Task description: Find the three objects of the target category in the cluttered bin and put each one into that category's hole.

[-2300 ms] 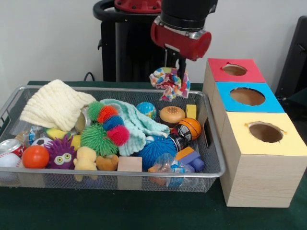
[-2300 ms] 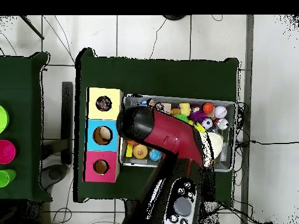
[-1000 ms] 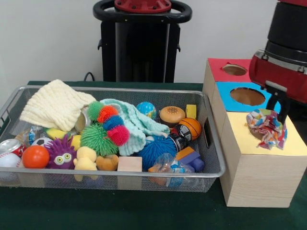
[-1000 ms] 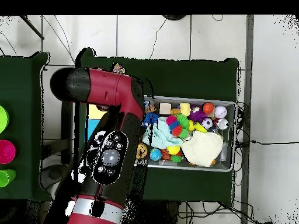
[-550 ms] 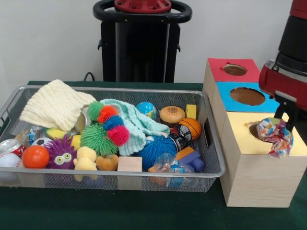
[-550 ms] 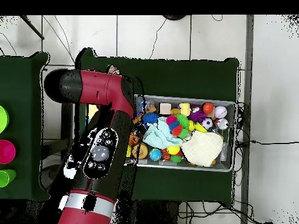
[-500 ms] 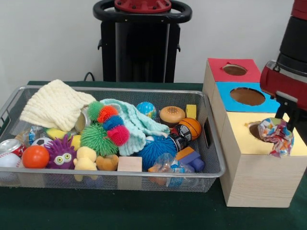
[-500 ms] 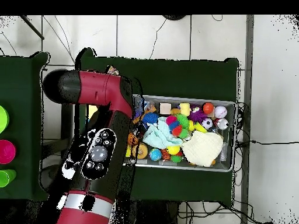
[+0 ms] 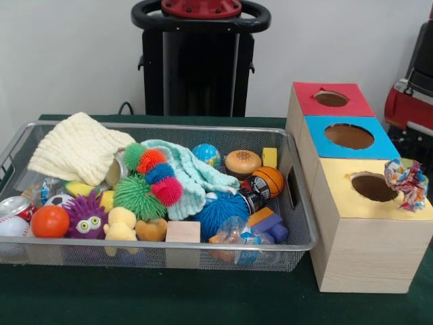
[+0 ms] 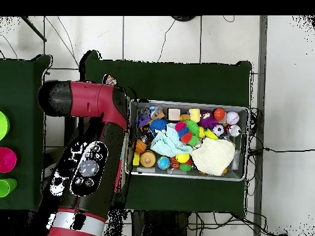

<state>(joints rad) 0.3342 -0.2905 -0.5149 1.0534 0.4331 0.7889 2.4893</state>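
Observation:
The wire-mesh bin (image 9: 298,203) holds many toys; it also shows in the overhead view (image 10: 241,110). One crumpled wrapper with multicoloured dots (image 9: 406,183) is at the right edge of the yellow box top (image 9: 338,196), right of its hole (image 9: 373,186). It also shows in the overhead view (image 10: 111,80). My gripper (image 9: 413,145) is a dark shape at the picture's right edge, just above the wrapper, under the red arm (image 9: 409,101). A clear crinkly bag (image 9: 238,233) lies at the bin's front. Another crinkly wrapper (image 9: 47,189) lies at the bin's left.
A blue box (image 9: 348,135) and a red box (image 9: 330,99) with holes stand behind the yellow one. The bin holds a cream cloth (image 9: 78,149), a mint cloth (image 9: 193,172), spiky balls (image 9: 135,195), a drink can (image 9: 15,206) and blocks. The arm (image 10: 86,166) hides the boxes from overhead.
The arm has swung to the right, towards the picture's edge. The dotted wrapper has moved with it, from over the yellow box's hole to the box's right edge.

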